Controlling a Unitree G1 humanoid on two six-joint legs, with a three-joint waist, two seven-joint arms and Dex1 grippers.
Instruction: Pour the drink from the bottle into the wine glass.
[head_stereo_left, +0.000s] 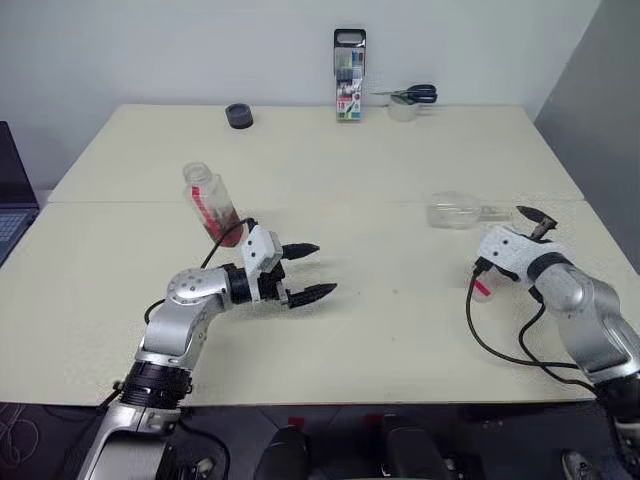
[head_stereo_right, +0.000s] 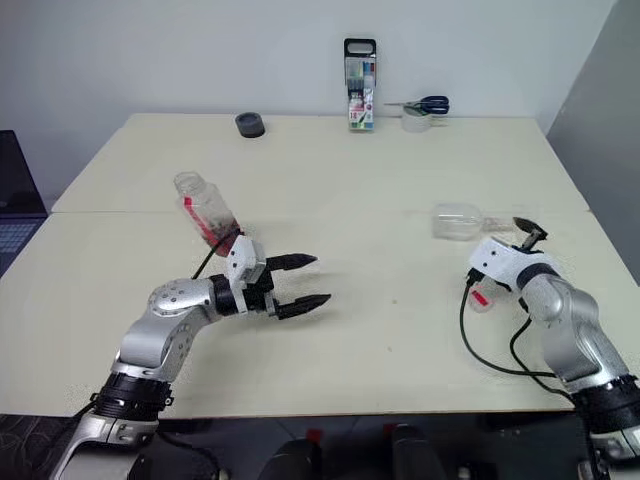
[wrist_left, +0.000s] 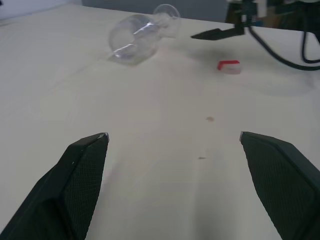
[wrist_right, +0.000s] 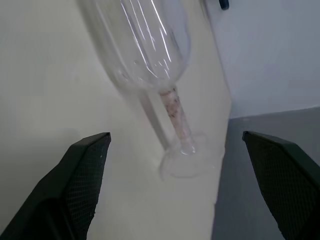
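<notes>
Left hand (head_stereo_left: 312, 270) hovering over the worktop (head_stereo_left: 400, 330) nearest the front edge, left of middle, fingers spread wide, gripping nothing. Bottle (head_stereo_left: 212, 204) just behind it, upright, uncapped, reddish drink (head_stereo_left: 226, 230) pooling at the bottom. Right hand (wrist_left: 202, 35) sitting near the right edge, fingers likewise apart, empty. Wine glass (head_stereo_left: 462, 211) lying on its side just beyond the right hand, foot toward the right edge. Small red-and-white cap (wrist_left: 229, 66) resting on the worktop beside the right hand. Marker-pen case (head_stereo_left: 349, 75), scissors (head_stereo_left: 410, 95) and tape roll (head_stereo_left: 239, 115) lining the far edge.
</notes>
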